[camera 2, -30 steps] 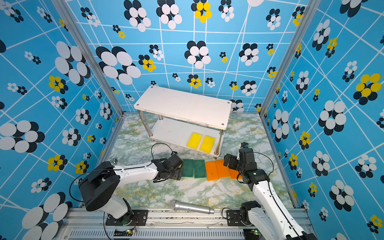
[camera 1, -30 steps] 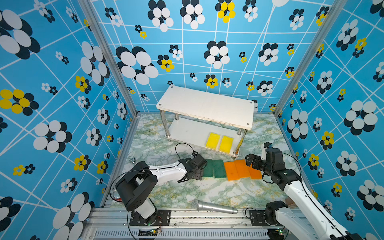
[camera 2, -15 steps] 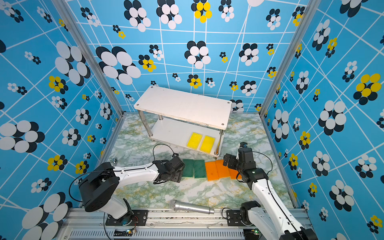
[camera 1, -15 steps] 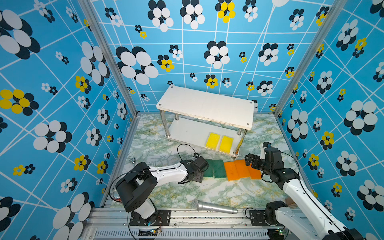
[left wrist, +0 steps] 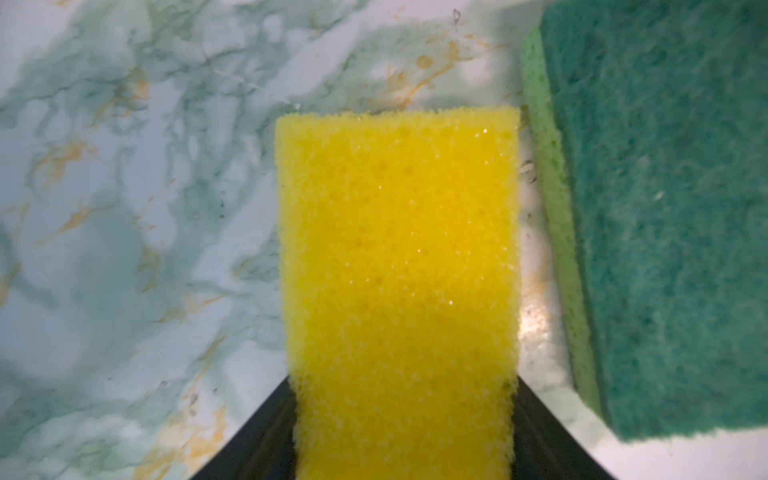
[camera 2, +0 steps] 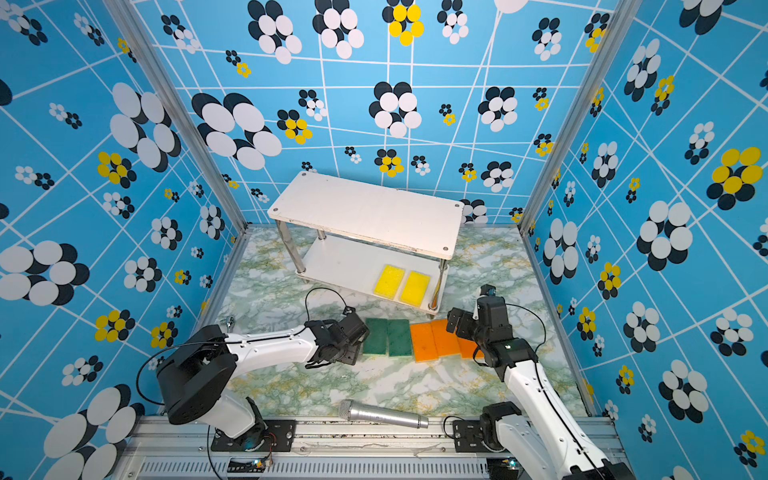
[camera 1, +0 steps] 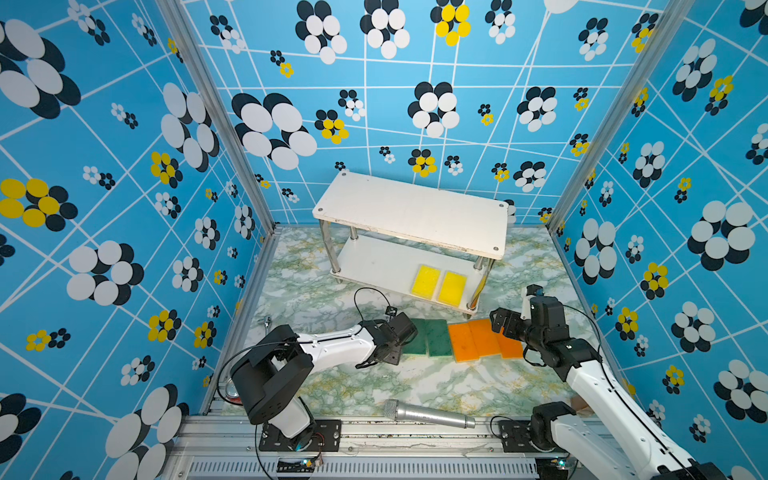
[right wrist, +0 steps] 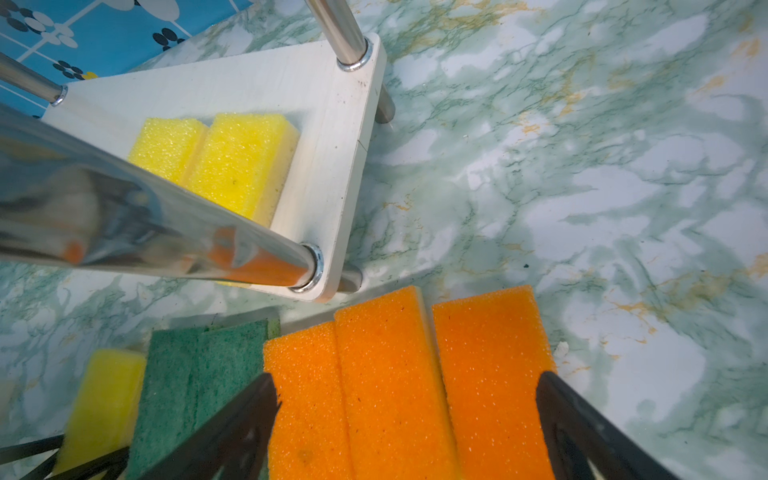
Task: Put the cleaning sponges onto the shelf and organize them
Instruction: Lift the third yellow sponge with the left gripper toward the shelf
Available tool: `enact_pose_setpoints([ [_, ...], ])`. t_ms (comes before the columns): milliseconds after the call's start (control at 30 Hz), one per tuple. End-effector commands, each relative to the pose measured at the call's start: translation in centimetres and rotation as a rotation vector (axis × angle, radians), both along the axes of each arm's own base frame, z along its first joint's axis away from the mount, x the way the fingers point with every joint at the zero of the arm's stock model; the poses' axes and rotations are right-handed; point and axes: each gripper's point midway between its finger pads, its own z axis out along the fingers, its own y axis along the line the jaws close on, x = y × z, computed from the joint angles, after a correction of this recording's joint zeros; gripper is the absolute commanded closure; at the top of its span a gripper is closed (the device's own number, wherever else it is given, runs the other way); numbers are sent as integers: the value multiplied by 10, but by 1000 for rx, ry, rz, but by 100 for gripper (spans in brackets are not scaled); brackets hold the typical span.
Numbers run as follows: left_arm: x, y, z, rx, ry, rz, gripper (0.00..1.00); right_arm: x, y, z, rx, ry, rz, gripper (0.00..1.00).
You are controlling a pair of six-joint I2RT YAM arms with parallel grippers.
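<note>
Two white boards on shiny posts form the shelf [camera 1: 409, 210], centre of both top views, its lower board [camera 1: 374, 262] open to the front. Below it, left of centre, the left claw [camera 1: 392, 352] lies low, jaws pressed on the sides of a third yellow sponge [left wrist: 399, 270], likely to lift it. The right claw [camera 1: 503, 327] hangs spread wide over three orange sponges [camera 1: 473, 340]. Two dark green sponges [camera 1: 428, 336] lie flat between. Two yellow sponges [camera 1: 426, 280], coarse and porous, sit side by side at the lower board's right end.
</note>
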Motion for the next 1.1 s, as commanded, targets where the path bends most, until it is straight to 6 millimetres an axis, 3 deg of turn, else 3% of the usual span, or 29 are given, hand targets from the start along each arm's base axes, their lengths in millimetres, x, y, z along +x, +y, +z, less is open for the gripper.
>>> enact_pose_setpoints([
  [0,3,17,21,51,-48,6,31,0,-4,-4,-5,8,-16,1],
  [300,22,31,77,-4,-192,13,30,-1,-4,-5,-6,12,-18,1],
  [467,57,37,114,-100,-335,27,28,0,-3,-5,-3,15,-17,1],
  [667,96,37,141,-170,-427,42,27,0,-4,-1,-4,15,-23,1],
  [833,125,24,147,-155,-461,9,26,-3,-6,-2,-1,10,-35,1],
  [1067,158,-1,134,-153,-476,-26,27,-7,-8,2,-1,-1,-42,1],
])
